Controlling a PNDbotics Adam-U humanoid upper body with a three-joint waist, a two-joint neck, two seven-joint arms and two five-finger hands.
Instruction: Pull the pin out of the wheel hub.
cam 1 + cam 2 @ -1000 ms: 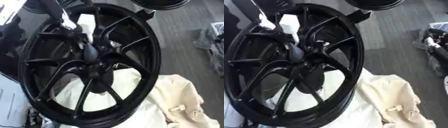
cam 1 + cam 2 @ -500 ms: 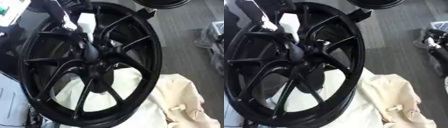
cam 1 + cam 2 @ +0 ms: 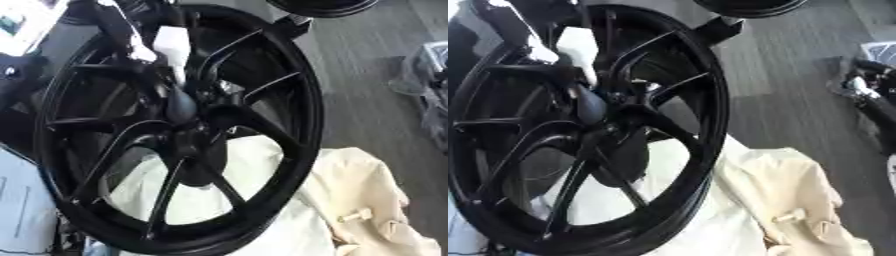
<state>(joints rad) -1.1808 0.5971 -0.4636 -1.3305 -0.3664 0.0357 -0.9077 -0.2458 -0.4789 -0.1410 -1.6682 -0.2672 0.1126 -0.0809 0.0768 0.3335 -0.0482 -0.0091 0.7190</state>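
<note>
A big black spoked wheel hub [image 3: 289,75] stands tilted and fills most of both views. My left arm [image 3: 171,42], black with a white cover, comes in from the upper left and reaches between the spokes. Its dark hand [image 3: 179,107] sits right at the hub's centre, black against black, so its grip is not readable. I cannot make out the pin; the hand and spokes cover the centre. My right hand shows in neither view.
A cream cloth [image 3: 367,200] lies under the wheel and bunches at the lower right. Another black wheel [image 3: 324,6] sits at the top edge on grey floor. Dark gear [image 3: 877,100] lies at the right edge. A pale blue surface [image 3: 22,200] is at the lower left.
The whole picture has shifted slightly. The left hand stays at the hub's centre, but the arm behind it has shifted slightly.
</note>
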